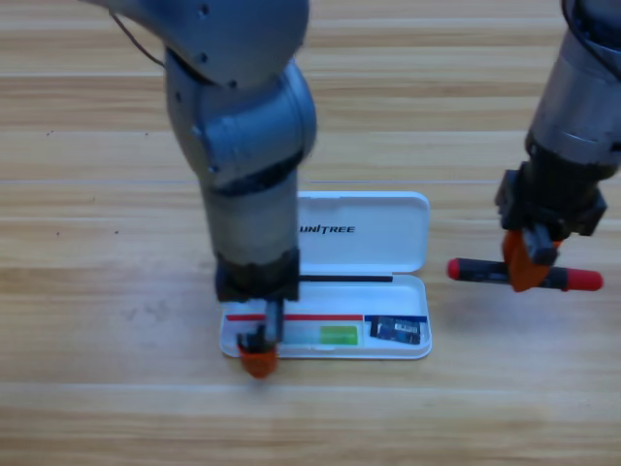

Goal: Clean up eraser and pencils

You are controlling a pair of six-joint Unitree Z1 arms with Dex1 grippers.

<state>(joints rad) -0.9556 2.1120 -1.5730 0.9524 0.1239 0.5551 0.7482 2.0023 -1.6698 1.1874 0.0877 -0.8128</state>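
white case (pixel 388 243) open on wooden table (pixel 97 194), lid raised behind the tray, UNITREE lettering on lid inner face, tray nearer the bottom edge, table planks running left to right

One white case (pixel 364 233), one eraser (pixel 398 330), two pencils: green (pixel 335 335) and black-and-red (pixel 475 272).

L gripper (pixel 258 357) covering case's (pixel 408 223) left end; jaw gap unreadable. Black-and-red pencil (pixel 582 281) mid-barrel hidden behind R gripper (pixel 525 270). Both arms cut off at top edge.
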